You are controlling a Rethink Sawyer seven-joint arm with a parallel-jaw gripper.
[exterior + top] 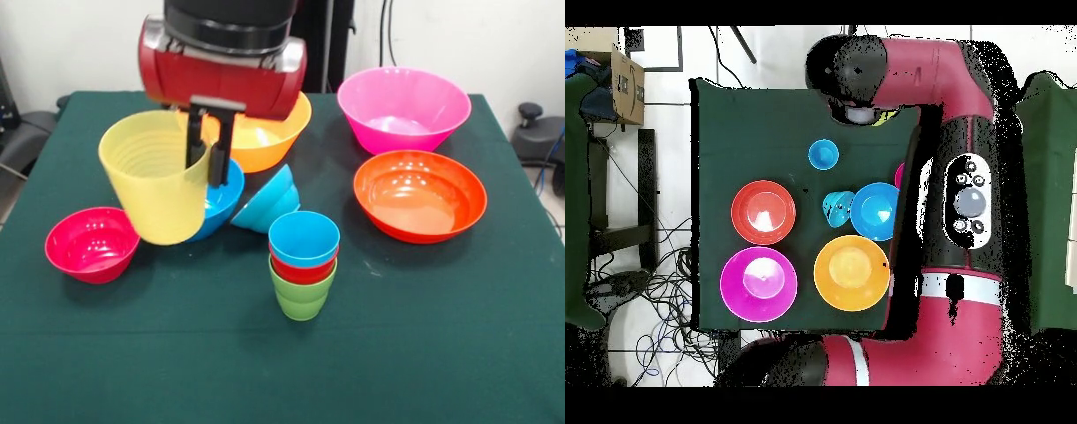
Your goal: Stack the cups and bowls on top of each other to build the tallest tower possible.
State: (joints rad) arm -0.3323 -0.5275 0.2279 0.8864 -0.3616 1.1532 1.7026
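Nearest the front camera, the tower of green, red and blue cups stands on the worktop. Up-left, the claw grasps the tilted yellow cup by its rim. Overhead, the tower sits just beside the arm's head.

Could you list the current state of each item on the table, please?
Tool: shut on yellow cup's rim.
Yellow cup: lifted, tilted.
Tower: three cups nested upright, light blue on top.
Small light blue bowl: tipped on its side.
Magenta bowl: upright, empty.
Red-orange bowl: upright, empty.
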